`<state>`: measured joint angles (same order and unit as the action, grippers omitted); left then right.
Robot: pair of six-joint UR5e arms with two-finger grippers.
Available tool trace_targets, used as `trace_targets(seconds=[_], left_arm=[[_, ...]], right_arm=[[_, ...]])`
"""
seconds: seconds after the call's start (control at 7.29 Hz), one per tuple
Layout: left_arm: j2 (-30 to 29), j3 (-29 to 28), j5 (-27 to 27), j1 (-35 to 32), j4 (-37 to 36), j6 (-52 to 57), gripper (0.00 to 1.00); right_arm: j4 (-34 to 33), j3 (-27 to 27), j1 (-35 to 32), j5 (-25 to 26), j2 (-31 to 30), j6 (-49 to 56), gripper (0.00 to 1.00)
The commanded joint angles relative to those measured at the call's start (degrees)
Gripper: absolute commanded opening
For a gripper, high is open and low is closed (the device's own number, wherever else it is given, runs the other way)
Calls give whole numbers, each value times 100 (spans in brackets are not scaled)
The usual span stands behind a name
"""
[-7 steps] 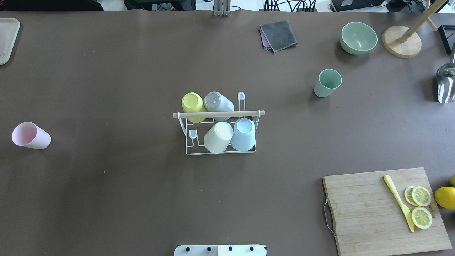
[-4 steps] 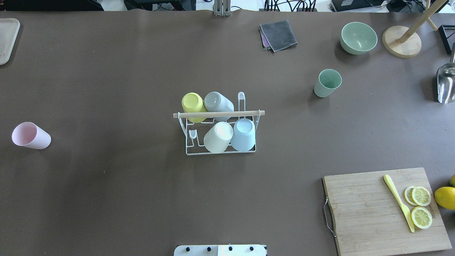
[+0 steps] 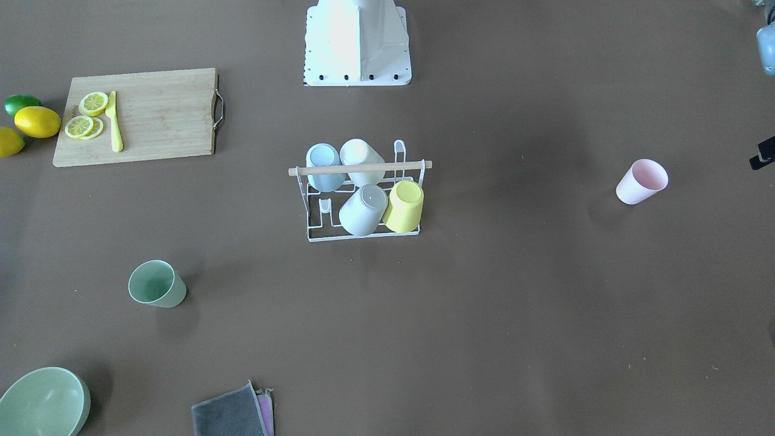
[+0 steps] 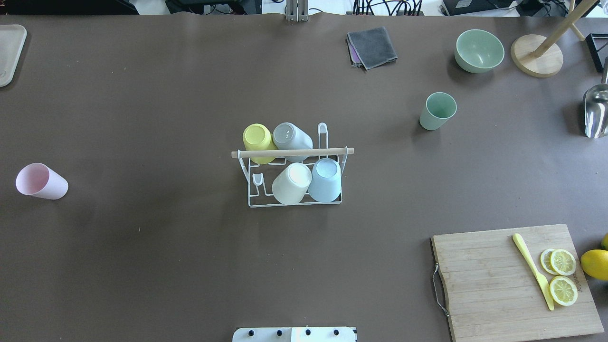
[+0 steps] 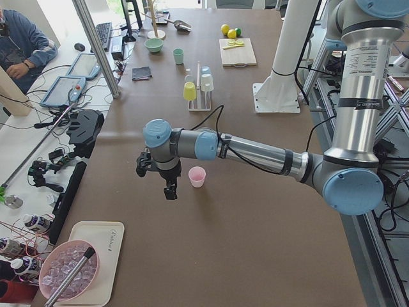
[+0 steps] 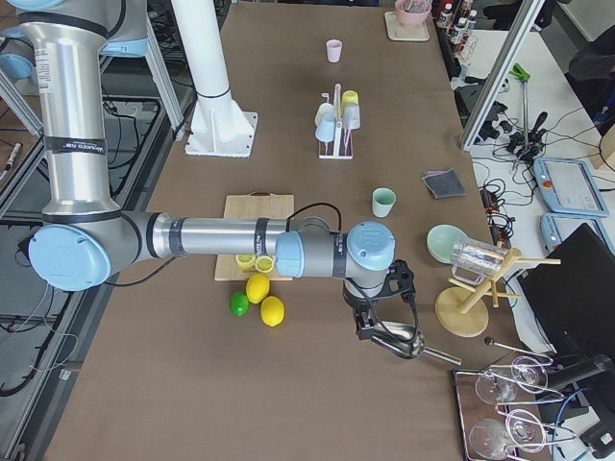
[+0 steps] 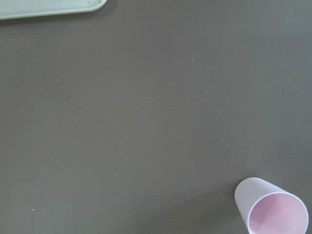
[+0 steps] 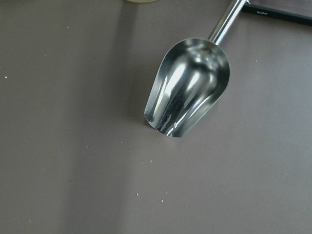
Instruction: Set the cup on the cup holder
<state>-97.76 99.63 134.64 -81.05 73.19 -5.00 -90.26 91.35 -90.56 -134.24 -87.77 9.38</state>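
The cup holder (image 4: 294, 153) is a white wire rack with a wooden dowel at mid-table; it also shows in the front view (image 3: 359, 168). Several cups sit upside down on it. A pink cup (image 4: 42, 181) stands upright at the table's left and shows in the left wrist view (image 7: 271, 208). A green cup (image 4: 437, 110) stands upright at the far right. My left gripper (image 5: 169, 190) hovers just beside the pink cup (image 5: 197, 176); I cannot tell if it is open. My right gripper (image 6: 384, 325) hangs over a metal scoop (image 6: 405, 342); I cannot tell its state.
A cutting board (image 4: 513, 280) with lemon slices and a yellow knife lies front right, lemons (image 4: 594, 263) beside it. A green bowl (image 4: 479, 50), grey cloth (image 4: 373, 46) and wooden stand (image 4: 536, 56) sit at the back right. A tray (image 4: 8, 52) is back left.
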Motion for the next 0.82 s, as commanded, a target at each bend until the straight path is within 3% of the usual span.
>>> trace_targets(seconds=[0.0,0.69], left_arm=[[-663,30,1,150,-969,-1,99],[-1412,-74,-17,757,-3517,-1,99]], right_arm=[[0,32,284,3,328,-426,100],[0,147,794,38,725,-1131,100]])
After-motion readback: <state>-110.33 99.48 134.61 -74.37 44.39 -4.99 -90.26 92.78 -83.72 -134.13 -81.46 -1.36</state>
